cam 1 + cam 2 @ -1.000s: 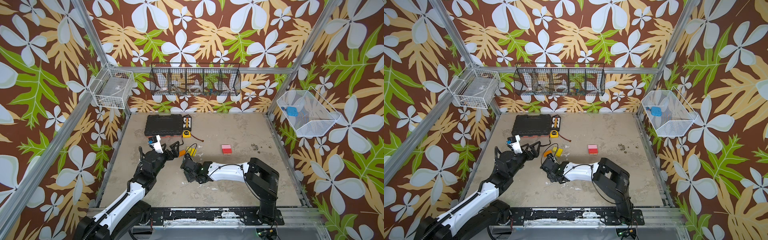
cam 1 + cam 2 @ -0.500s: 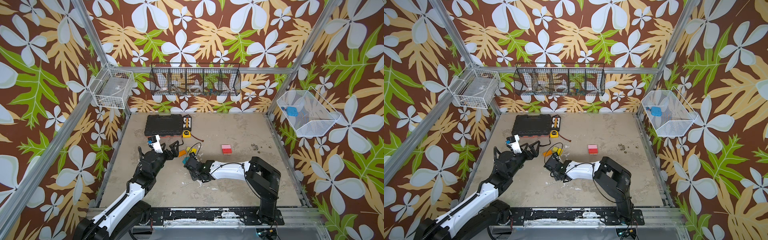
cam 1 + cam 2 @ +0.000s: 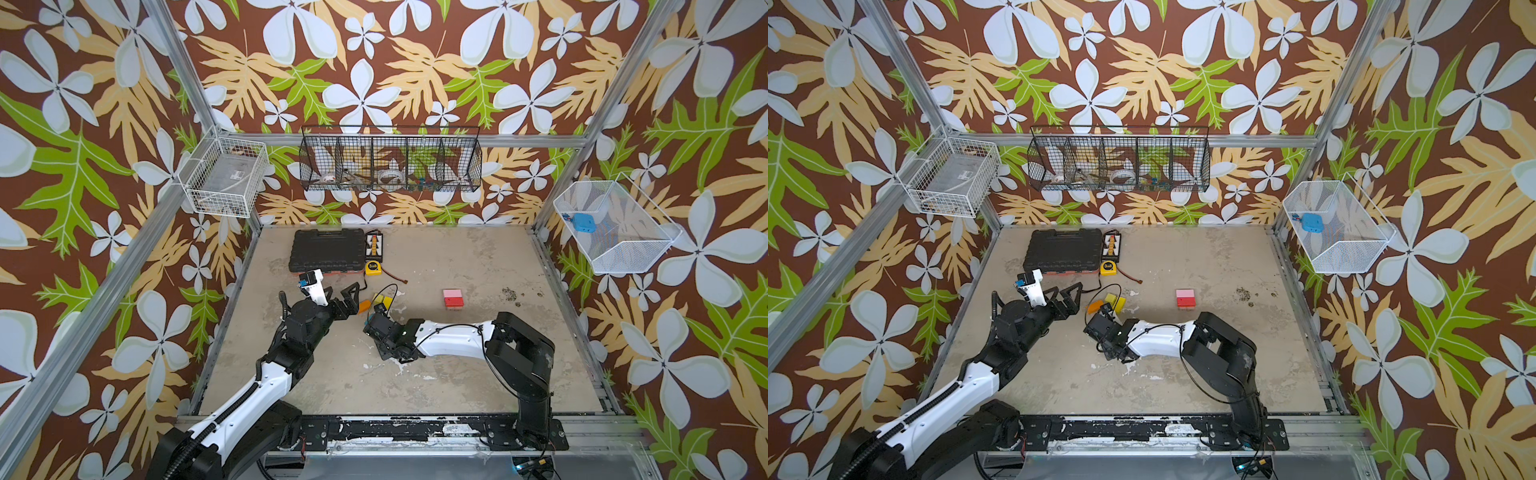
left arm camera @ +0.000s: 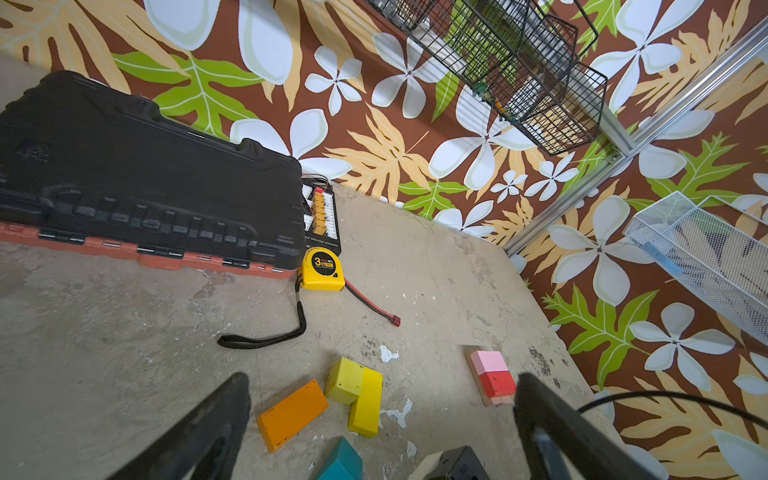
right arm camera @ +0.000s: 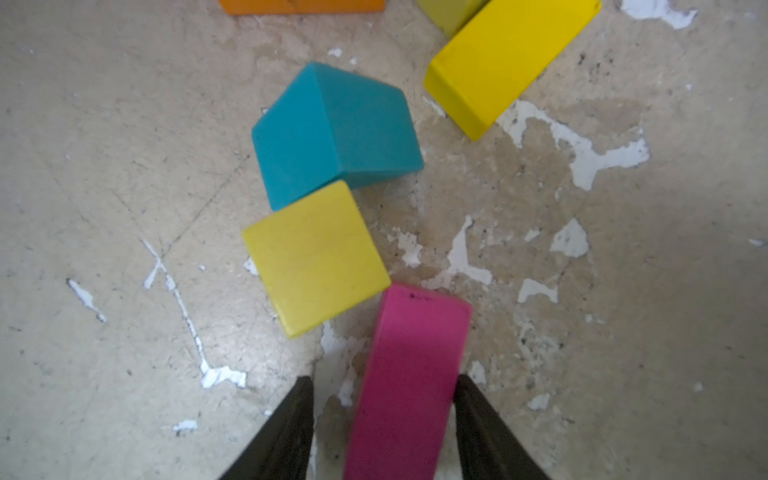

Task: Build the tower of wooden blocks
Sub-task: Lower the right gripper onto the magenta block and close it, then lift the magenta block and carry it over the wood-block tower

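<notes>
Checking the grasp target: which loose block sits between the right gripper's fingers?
The magenta brick, alone between the fingers of the right gripper; the yellow cube, teal wedge and yellow brick lie beyond its fingertips.

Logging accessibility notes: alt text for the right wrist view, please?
The right gripper straddles a magenta brick lying on the worn table, jaws not yet clamped on it. Past it a yellow cube sits against a teal wedge, with a yellow brick and the edge of an orange brick beyond.
</notes>
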